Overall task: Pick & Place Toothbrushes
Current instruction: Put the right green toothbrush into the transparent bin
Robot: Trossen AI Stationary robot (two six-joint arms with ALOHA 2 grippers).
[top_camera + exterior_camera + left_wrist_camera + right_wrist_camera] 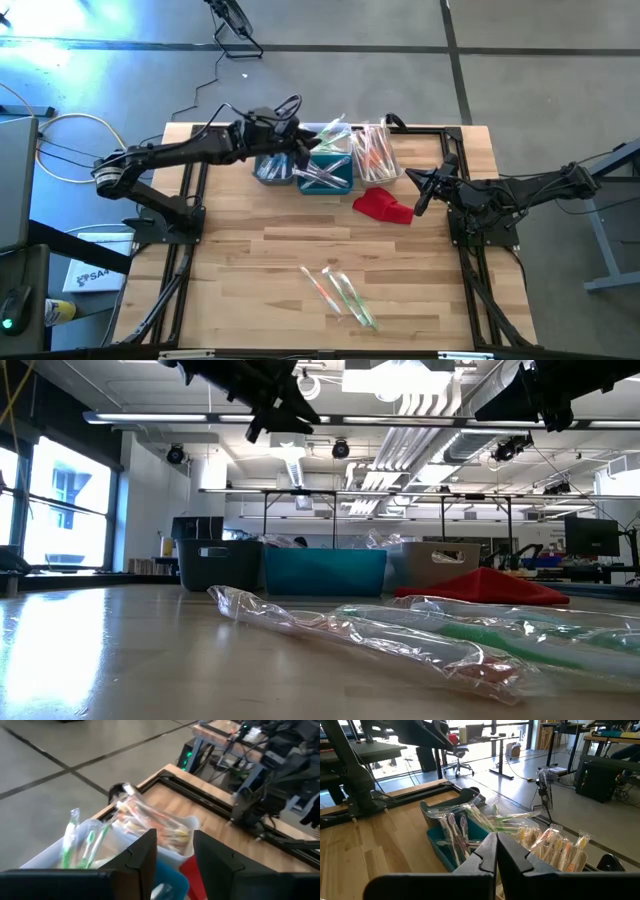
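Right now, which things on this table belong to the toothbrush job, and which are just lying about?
Job: loose toothbrushes on the near table; grey bin; teal bin; white bin; left gripper above the bins, open.
Lying about: red cloth.

Wrapped toothbrushes (340, 292): few loose on table front, lying flat, green and orange handles. Others (372, 150) packed upright-tilted in bins at back.

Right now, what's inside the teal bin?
Wrapped toothbrushes with pale handles stand tilted in the teal bin, ends poking above the rim. The bin's bottom is covered, so a count isn't possible.
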